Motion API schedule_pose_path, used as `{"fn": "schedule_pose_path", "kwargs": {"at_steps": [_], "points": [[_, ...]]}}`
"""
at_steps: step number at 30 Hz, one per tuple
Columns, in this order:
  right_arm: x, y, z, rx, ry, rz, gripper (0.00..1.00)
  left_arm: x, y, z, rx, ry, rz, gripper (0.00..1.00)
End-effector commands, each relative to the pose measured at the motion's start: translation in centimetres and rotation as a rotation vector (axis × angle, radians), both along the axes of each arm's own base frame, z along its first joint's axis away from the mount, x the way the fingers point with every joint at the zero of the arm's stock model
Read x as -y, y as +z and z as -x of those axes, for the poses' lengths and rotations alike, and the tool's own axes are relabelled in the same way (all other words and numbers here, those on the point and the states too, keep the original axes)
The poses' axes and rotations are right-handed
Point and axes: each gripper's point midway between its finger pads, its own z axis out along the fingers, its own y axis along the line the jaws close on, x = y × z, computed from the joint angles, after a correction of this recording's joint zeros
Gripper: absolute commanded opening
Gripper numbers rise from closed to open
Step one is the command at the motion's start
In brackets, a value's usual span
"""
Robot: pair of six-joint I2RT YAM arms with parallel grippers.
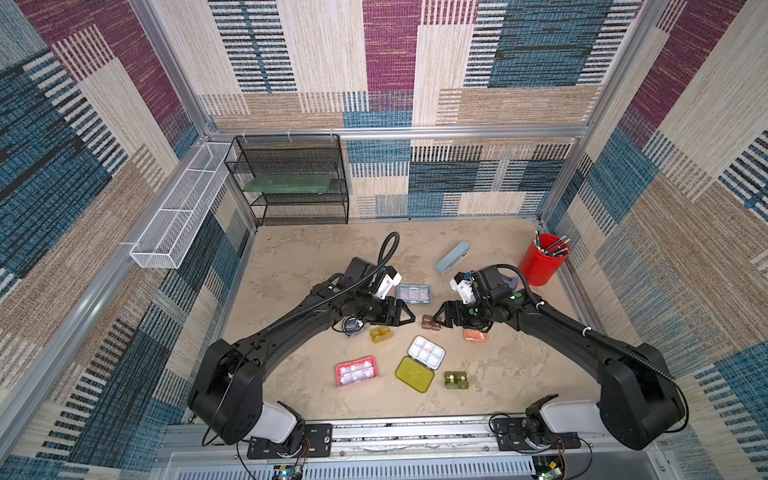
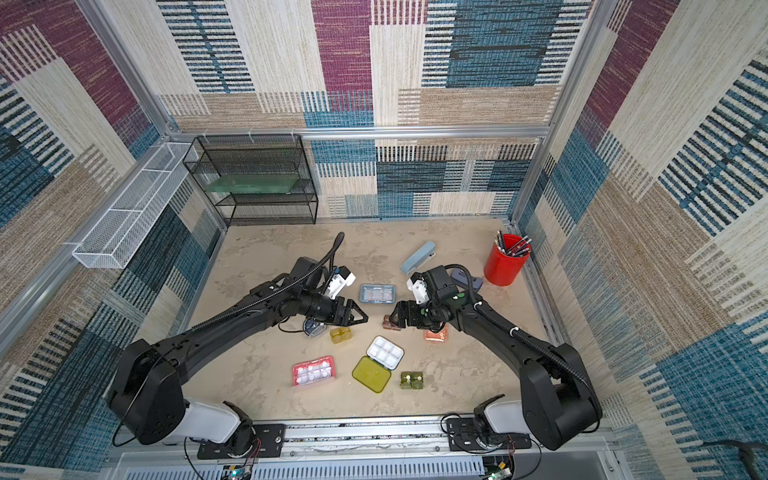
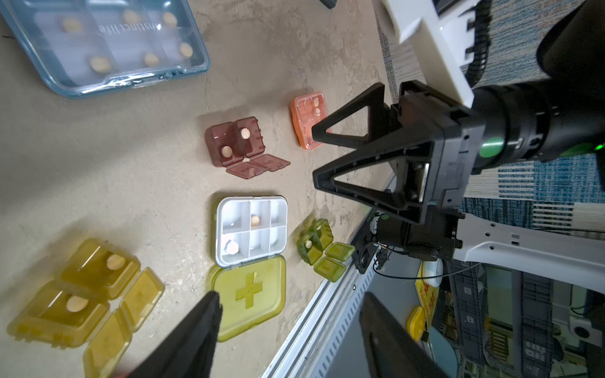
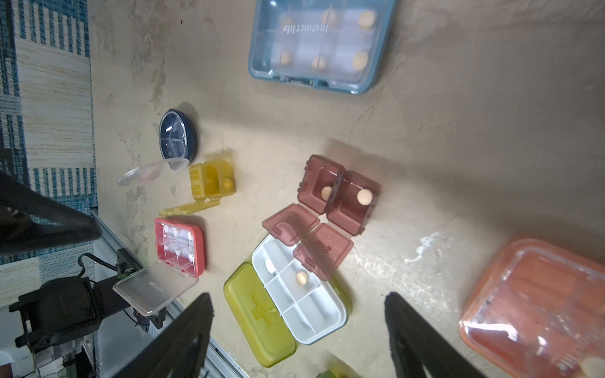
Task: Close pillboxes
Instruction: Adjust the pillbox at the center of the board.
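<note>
In both top views the two black arms reach in from the near rail, elbows raised and forearms sloping down toward the middle of the mottled tan surface (image 1: 316,257). The left tool (image 1: 409,316) and the right tool (image 1: 438,319) point at each other, near but apart. Each has its triangular fingers spread with nothing between them. The brown pillbox (image 1: 430,322) lies just beside the right tool's tips; whether they touch cannot be told. Behind it sits the light blue pillbox (image 1: 413,293), flat, rectangular, lid down. The round black pillbox (image 1: 351,326) is partly under the left wrist, with the amber pillbox (image 1: 380,333) beside it. Nearer the rail lie the pink pillbox (image 1: 356,371), the yellow-green pillbox (image 1: 414,373) folded open off its white tray, and the dark green pillbox (image 1: 456,379). The orange pillbox (image 1: 476,334) shows under the right forearm.

The left wrist view shows the left tool's fingers (image 3: 196,337) wide apart over the yellow-green lid with its embossed cross. The amber, brown and dark green boxes are translucent twin cells, hinged lids flipped open, with pale round tablets inside.

In the right wrist view the right tool's fingers (image 4: 183,340) stand wide and empty, the brown box ahead. The pink and black boxes have clear lids swung open.
</note>
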Motion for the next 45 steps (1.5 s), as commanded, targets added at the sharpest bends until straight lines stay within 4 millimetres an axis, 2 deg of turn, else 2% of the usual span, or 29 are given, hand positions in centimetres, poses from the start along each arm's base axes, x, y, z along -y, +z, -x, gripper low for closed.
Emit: {"fn": "schedule_pose_path", "kwargs": {"at_steps": [1, 8, 16, 30, 45], "points": [[0.8, -0.6, 0.6, -0.010, 0.010, 0.047, 0.83, 0.7, 0.3, -0.3, 0.063, -0.045, -0.007, 0.79], [1.3, -1.8, 1.1, -0.032, 0.034, 0.079, 0.81, 1.2, -1.3, -0.6, 0.061, -0.022, -0.085, 0.78], [1.1, -3.2, 0.6, -0.064, 0.043, 0.091, 0.77, 1.6, -1.0, -1.3, 0.084, -0.035, -0.111, 0.77], [0.9, -4.0, -0.2, -0.070, 0.058, 0.119, 0.71, 2.0, -1.2, -1.5, 0.082, -0.039, -0.096, 0.76], [1.3, -4.6, -2.3, -0.080, 0.043, 0.129, 0.68, 3.8, -2.1, -2.0, 0.048, -0.088, -0.074, 0.76]]}}
